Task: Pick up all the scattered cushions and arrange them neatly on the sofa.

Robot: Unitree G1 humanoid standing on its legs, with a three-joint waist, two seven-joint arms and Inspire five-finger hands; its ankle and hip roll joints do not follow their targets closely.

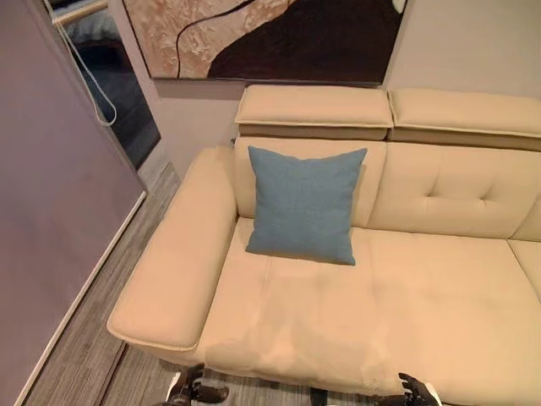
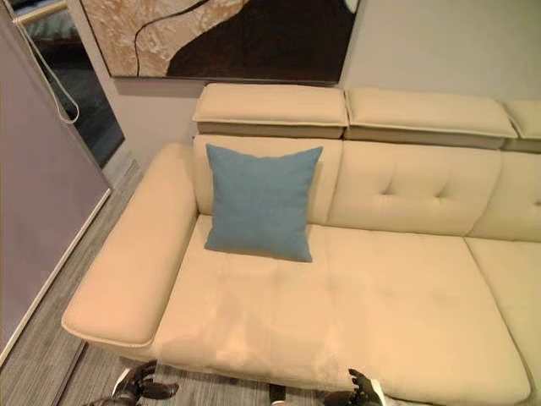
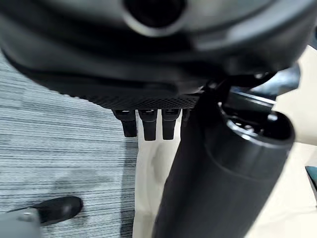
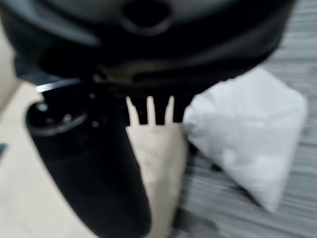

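A square blue cushion stands upright on the seat of the cream sofa, leaning against the backrest just beside the left armrest. A white cushion lies on the grey striped floor, close to the sofa's front edge.

no readable text, labels or numbers anywhere

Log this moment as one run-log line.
blue square fabric cushion: upright against backrest of beige leather sofa | white cushion: on floor | left hand: open, moving | right hand: open, moving
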